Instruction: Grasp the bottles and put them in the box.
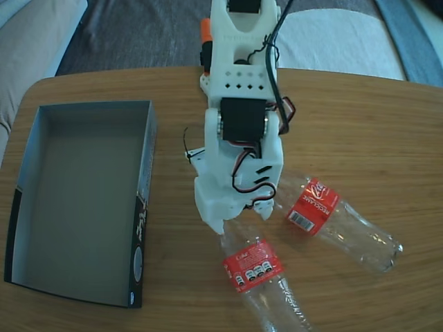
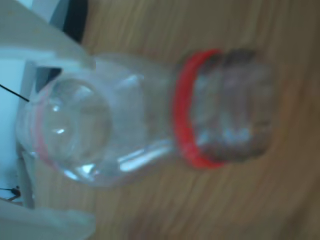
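A round-edged wooden table (image 1: pixel 360 131) stands before grey cushions. The box (image 1: pixel 41 207) lies empty at the fixed view's left (long side running away from the camera). Two bottles lie right of it: one (image 1: pixel 259 273) with its neck between the open gripper's (image 1: pixel 241 220) fingers, the other (image 1: pixel 339 221) just beside, both necks pointing toward the arm.

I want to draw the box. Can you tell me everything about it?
The box is a shallow cardboard rectangle, open on top, grey inside, with black outer sides carrying small white print. It lies flat on the wooden table, at the left in the fixed view, and looks empty. Nothing else touches it; both bottles lie on the table to its right.
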{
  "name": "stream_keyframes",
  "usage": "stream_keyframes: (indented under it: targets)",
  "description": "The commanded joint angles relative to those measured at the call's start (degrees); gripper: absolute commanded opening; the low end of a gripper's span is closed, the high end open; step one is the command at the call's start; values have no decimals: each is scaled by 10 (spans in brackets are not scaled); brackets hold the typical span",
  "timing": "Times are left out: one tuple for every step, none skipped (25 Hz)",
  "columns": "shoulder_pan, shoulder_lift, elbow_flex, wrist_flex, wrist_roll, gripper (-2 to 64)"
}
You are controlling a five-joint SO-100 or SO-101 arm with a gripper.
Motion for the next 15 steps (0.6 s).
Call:
stream_keyframes:
  targets:
    - [4,17,-4,4,-1,340]
    - [4,17,-4,11,1,340]
    - [4,17,-6,24,1,340]
    - [5,17,-7,35,1,340]
    - [5,17,-6,39,2,340]
    - [5,17,-3,40,2,340]
    - [5,16,-2,42,3,340]
    - [5,12,-2,42,3,340]
    - [5,11,-2,42,3,340]
    - [5,9,-2,42,3,340]
    - [5,8,-2,42,3,340]
    - [5,7,1,42,3,340]
    - [5,7,7,42,3,340]
    - [5,8,15,41,3,340]
    - [5,9,25,38,3,340]
